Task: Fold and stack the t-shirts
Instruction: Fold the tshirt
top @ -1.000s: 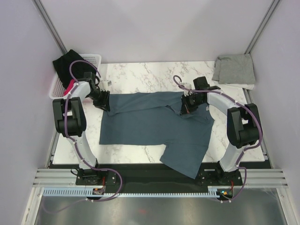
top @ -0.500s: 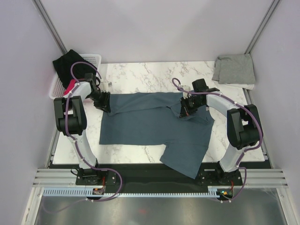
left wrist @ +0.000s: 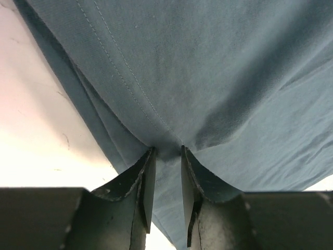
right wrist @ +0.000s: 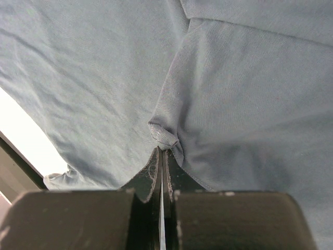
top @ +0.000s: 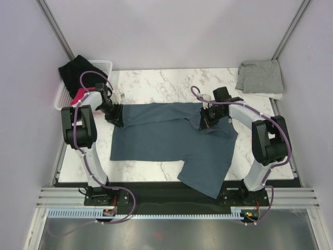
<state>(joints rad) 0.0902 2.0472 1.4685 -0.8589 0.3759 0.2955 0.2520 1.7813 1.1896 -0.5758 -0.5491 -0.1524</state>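
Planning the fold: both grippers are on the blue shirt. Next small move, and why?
Probably close the left gripper on the cloth first, while the right one stays put. The left gripper is still slightly open around the blue shirt at its far left edge, the right gripper pinches a pucker near its far right side; most of it lies flat on the table. A closed grip should hold that edge for folding.

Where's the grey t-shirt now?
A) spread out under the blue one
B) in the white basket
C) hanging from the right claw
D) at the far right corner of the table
D: the grey t-shirt sits folded at the far right corner of the table, well apart from the blue t-shirt spread in the middle.
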